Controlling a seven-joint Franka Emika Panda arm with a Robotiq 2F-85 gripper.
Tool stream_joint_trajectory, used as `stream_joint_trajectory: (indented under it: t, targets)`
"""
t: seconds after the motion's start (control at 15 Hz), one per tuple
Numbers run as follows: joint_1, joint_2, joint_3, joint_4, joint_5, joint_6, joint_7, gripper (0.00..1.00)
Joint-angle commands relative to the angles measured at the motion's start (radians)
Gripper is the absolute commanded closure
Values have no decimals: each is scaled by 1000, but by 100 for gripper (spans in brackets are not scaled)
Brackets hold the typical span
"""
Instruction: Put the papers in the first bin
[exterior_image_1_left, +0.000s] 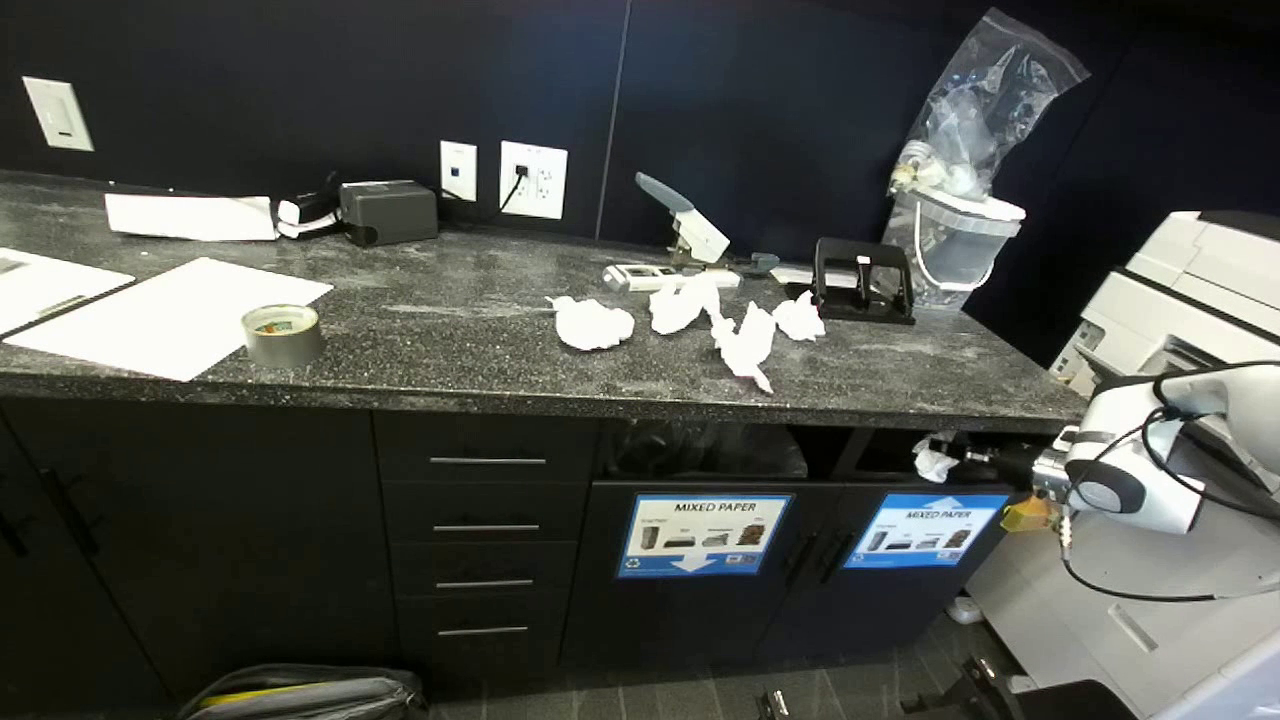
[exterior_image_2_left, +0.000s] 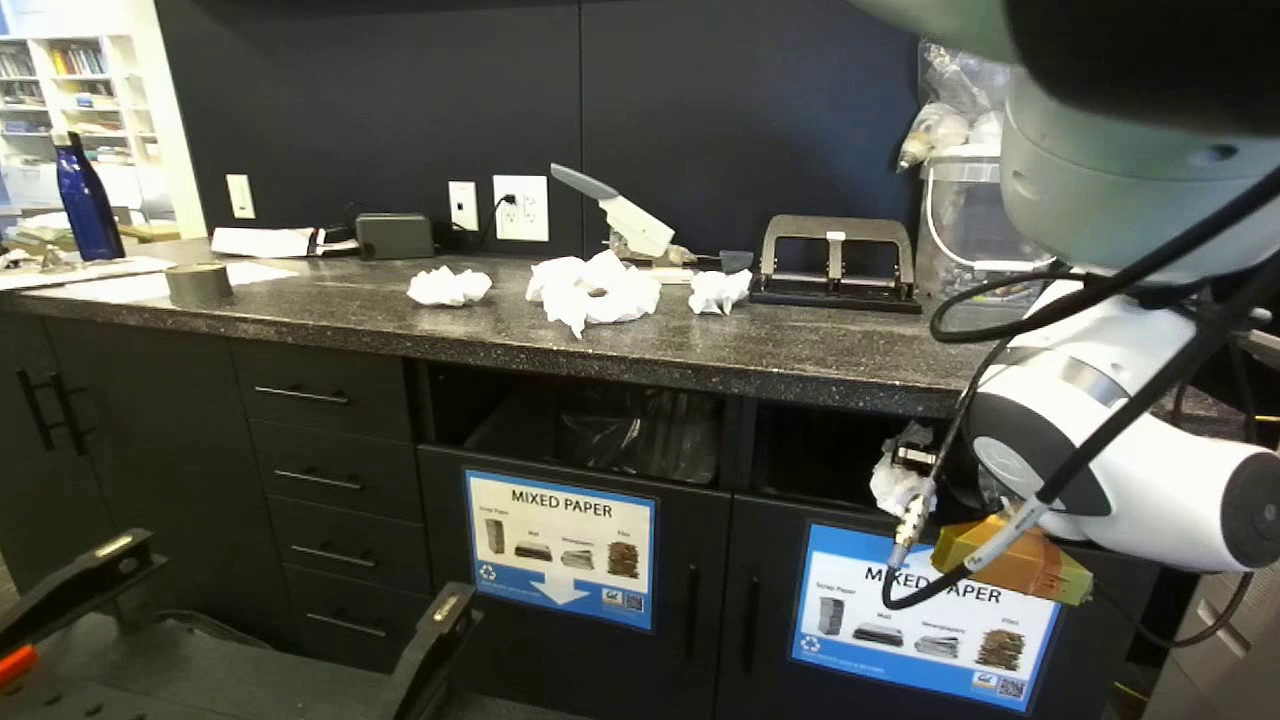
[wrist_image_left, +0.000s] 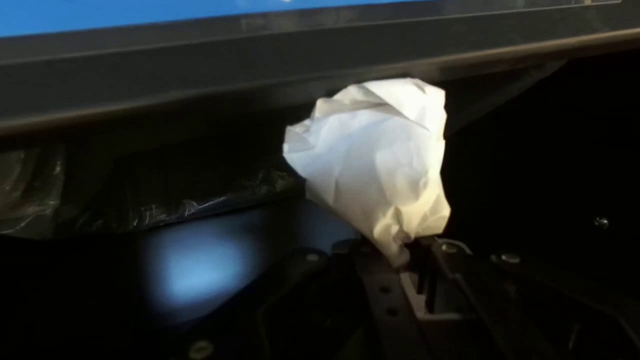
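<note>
Tool (wrist_image_left: 395, 250) pinches a paper wad (wrist_image_left: 372, 155) at the bin slot (exterior_image_2_left: 810, 450) above the upward-arrow sign (exterior_image_1_left: 925, 530); other wads (exterior_image_1_left: 592, 325) dot the surface (exterior_image_1_left: 440, 350).

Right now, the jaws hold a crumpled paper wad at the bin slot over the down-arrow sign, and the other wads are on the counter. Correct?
No, "down-arrow" is wrong: in an exterior view, the crumpled paper wad in the jaws is at the bin slot over the up-arrow sign. The rest holds: the other wads are on the counter.
</note>
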Motion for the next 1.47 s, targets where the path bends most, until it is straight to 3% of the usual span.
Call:
stream_joint_trajectory:
  t: [0.0,0.33,0.4,0.67,0.73,0.8,1.27,1.4]
  targets:
    - [3,106,42,121,20,-51,-38,84]
    - [67,185,51,235,6,-68,-6,83]
    - [79,127,14,173,83,-74,-43,84]
    - [102,126,10,188,141,-67,-48,85]
    - [101,125,12,189,154,-63,-34,77]
    - [99,125,14,191,161,-60,-53,57]
    - [101,102,4,169,128,71,-95,5]
    - [98,62,-9,126,124,141,-103,0]
